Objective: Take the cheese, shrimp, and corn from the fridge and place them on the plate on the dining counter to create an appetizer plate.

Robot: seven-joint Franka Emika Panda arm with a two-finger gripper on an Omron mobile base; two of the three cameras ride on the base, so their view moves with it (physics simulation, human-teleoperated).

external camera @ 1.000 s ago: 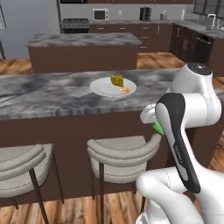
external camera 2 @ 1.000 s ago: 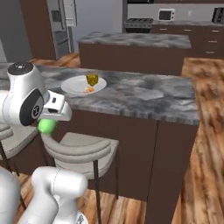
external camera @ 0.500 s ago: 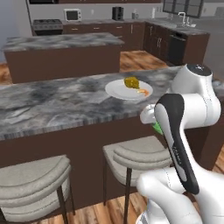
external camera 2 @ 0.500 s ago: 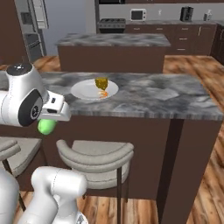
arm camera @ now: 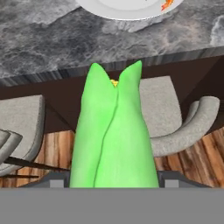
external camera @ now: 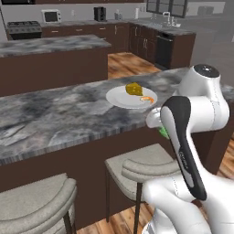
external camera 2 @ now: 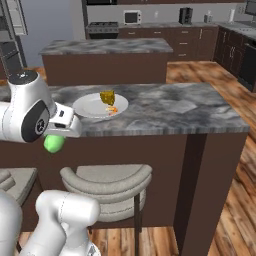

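while we're carrying the corn point(arm camera: 114, 135) in the gripper point(arm camera: 114, 181), jaws clamped on its lower end, it's sitting low beside the arm, below the edge of the dining counter point(external camera: 55, 114) and above a stool point(external camera 2: 107, 182). cheese point(external camera: 134, 88) and shrimp point(external camera: 147, 98) are already lying on the plate point(external camera: 119, 98). we're judging the corn light, fairly stiff, its smooth husk maybe slippery, tapered tip pointing forward. we're thinking a hold across the thick middle is safest, since a tapered end could be squeezing out.
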